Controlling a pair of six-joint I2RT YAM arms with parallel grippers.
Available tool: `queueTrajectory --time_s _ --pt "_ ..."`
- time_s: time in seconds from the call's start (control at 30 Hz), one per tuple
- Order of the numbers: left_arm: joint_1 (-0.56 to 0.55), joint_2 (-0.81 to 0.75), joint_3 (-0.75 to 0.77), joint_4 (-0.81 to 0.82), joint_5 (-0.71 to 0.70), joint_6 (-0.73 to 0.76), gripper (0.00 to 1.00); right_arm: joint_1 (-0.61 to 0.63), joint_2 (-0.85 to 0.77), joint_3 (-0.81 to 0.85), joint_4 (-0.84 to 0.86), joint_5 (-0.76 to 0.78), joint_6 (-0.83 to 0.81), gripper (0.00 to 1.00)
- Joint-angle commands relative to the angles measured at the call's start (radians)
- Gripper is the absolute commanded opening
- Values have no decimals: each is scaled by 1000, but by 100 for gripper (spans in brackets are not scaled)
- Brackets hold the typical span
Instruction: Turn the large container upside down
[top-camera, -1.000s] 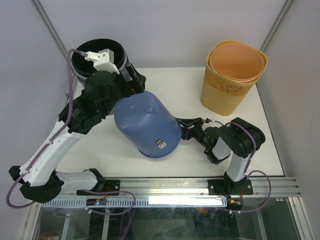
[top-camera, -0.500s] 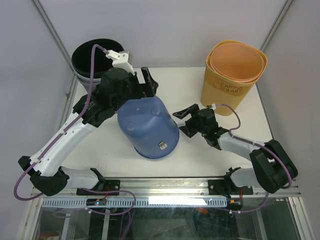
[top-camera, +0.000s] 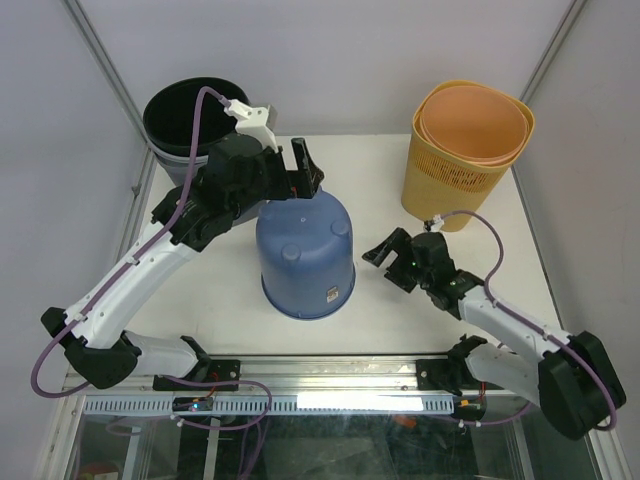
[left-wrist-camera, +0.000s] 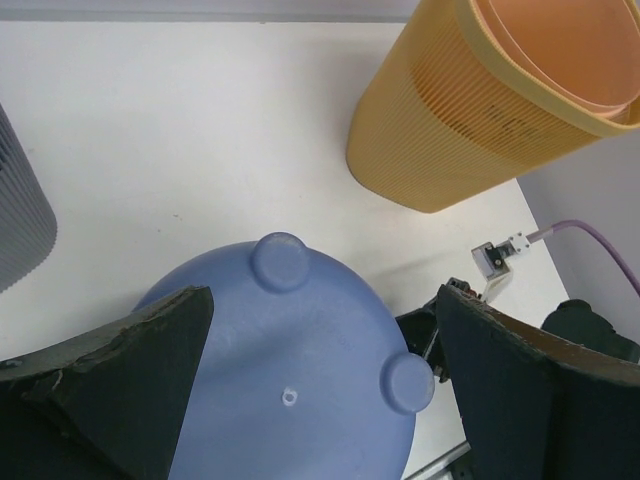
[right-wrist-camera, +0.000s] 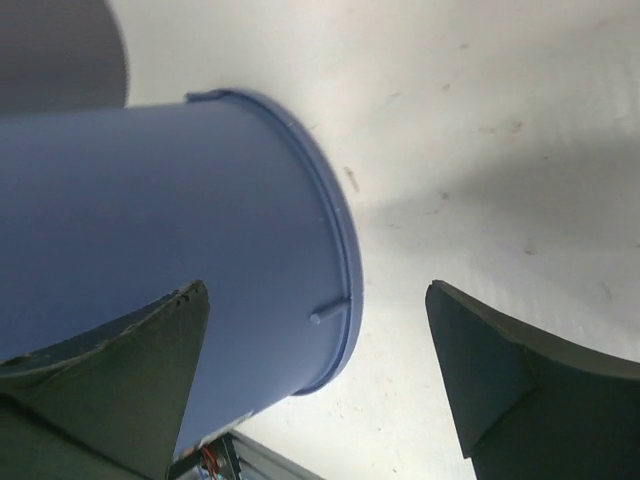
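The large blue container stands upside down on the white table, its round base with small feet facing up. It also shows in the left wrist view and the right wrist view. My left gripper is open and hovers over the far edge of the base, its jaws spread wide above it, holding nothing. My right gripper is open and empty, low over the table just right of the container, facing its rim and side wall.
A yellow mesh basket with an orange liner stands at the back right, also in the left wrist view. A black bin nested in a grey one stands at the back left. A metal rail runs along the front edge.
The blue container has gone from leaning to one side to standing base up. My left gripper stayed open and came down a little over the base. My right arm stretched out and drew back right.
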Motion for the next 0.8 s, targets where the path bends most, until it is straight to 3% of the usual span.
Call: queueTrajectory --time_s 0.0,0.07,0.2,0.3,0.4,0.63,0.77 --pt "6 2 49 65 64 41 99 5 -76 -103 305 -137 -79 90" --pt "7 8 49 74 70 39 99 50 -2 -79 425 -151 -50 89" --pt "6 9 52 82 70 22 99 261 310 161 468 -109 -78 88" --pt "5 -3 53 80 70 17 99 383 522 322 553 -189 -78 87" --pt "5 -29 44 75 61 12 99 395 625 370 638 -246 -28 86" --pt "6 -38 19 54 44 12 99 314 610 309 662 -178 -2 86" --pt "6 -10 44 54 72 6 99 331 742 405 732 -160 83 85"
